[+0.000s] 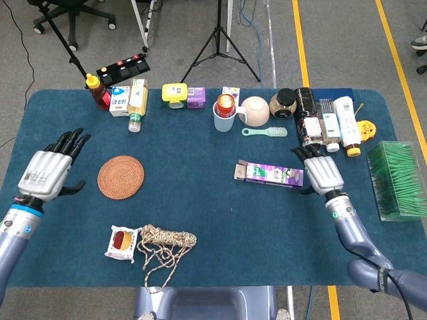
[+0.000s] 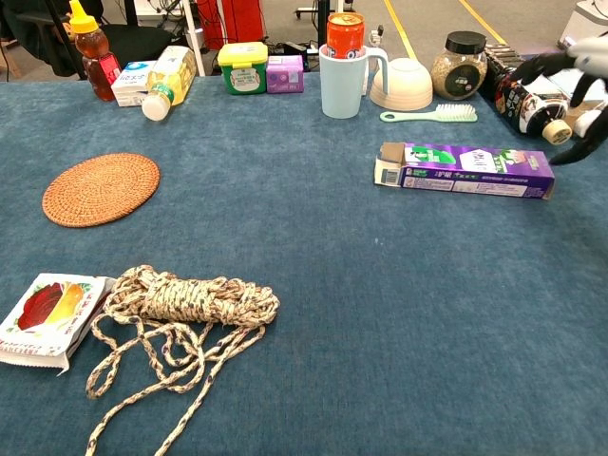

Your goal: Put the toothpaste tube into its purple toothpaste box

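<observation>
The purple toothpaste box [image 1: 269, 174] [image 2: 464, 170] lies flat on the blue table right of centre, its open flap end pointing left. My right hand [image 1: 322, 173] [image 2: 581, 80] hovers just right of the box's far end with fingers spread, holding nothing and apart from the box. My left hand [image 1: 48, 171] is at the table's left side, fingers apart and empty; the chest view does not show it. No toothpaste tube shows outside the box.
A woven coaster [image 1: 121, 177], a snack packet [image 1: 121, 243] and a coiled rope [image 1: 167, 239] lie on the left half. Bottles, a cup with a can [image 1: 225, 112], a bowl [image 1: 255, 110], a jar and a brush [image 1: 264, 131] line the back. A green box [image 1: 400, 180] stands far right.
</observation>
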Available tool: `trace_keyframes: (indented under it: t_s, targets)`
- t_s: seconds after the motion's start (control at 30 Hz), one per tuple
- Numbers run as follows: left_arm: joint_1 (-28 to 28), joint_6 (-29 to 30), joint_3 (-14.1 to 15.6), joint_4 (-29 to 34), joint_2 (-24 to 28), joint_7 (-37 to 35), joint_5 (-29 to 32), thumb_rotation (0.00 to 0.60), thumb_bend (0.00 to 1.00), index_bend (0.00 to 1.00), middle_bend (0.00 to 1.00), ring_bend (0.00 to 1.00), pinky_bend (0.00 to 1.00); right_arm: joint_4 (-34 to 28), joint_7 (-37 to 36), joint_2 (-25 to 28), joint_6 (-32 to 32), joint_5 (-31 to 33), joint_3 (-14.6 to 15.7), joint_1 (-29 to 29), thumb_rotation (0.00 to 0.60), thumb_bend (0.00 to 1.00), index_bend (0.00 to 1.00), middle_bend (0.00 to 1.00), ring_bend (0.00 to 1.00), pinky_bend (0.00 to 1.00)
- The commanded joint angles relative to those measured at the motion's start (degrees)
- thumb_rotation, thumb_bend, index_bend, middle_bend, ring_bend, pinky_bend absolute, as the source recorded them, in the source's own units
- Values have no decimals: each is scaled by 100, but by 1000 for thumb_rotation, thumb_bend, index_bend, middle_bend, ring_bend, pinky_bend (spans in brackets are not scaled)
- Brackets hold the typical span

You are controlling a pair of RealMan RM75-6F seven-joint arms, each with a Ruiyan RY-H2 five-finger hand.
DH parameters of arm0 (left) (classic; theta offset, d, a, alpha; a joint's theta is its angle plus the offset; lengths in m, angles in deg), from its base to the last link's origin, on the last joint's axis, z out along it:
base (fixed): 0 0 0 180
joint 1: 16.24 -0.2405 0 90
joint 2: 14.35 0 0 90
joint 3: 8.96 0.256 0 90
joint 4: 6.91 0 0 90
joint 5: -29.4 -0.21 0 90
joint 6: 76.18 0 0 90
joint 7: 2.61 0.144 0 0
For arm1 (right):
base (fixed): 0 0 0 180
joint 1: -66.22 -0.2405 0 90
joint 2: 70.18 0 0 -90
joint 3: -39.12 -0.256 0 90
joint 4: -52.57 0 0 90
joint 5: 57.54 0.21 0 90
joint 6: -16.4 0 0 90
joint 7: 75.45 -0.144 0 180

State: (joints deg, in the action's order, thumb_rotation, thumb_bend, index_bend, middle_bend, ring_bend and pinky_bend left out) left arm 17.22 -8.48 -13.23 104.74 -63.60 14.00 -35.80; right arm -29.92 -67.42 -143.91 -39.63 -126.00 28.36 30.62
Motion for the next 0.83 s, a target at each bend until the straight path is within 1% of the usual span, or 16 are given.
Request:
trace_keyframes:
  t_s: [0.03,0.23,0.4,0.57,0.6,0.63,0.67,0.77,0.83]
  targets:
    - [-493,467,235,-245,-62,-527,-510,600,177,0,0,1,221,-461,-628,442,-569,-654,135,398,600,0,123,141,101,281]
    - [-1141,1057,511,-650,-234,-1136,-1106,600,148,0,0,0,211,-716,-1307,859,-1306,-1464,415,854,600,0,126,144,97,266]
    - [-1735,1648,735,-1118,-571,-1705,-1511,600,109,0,0,0,193,-673,-1508,1022,-1975,-2046,711,1265,600,0,131,140,63,222]
    - [-2312,2255,906,-1609,-945,-2223,-1732,600,103,0,0,0,182,-487,-1529,973,-2697,-2491,997,1725,600,0,131,124,41,201]
    - [-2475,2411,949,-1790,-1058,-2346,-1797,600,102,0,0,0,179,-384,-1548,921,-2946,-2624,1065,1870,600,0,131,122,41,201]
    - [-2650,2493,1056,-1971,-1148,-2456,-1853,600,102,0,0,0,178,-279,-1479,867,-3347,-2792,1160,2111,600,0,131,121,41,200]
    - [-2707,2544,1072,-2108,-1213,-2520,-1926,600,102,0,0,0,178,-208,-1441,810,-3544,-2874,1197,2228,600,0,131,121,41,201]
    - [-2740,2513,1062,-2258,-1256,-2596,-2068,600,102,0,0,0,178,-104,-1466,687,-3778,-2930,1225,2403,600,0,131,121,41,200]
    - [-2762,2541,1031,-2252,-1251,-2578,-2137,600,101,0,0,0,178,-112,-1522,699,-3735,-2938,1244,2417,600,0,132,117,40,197]
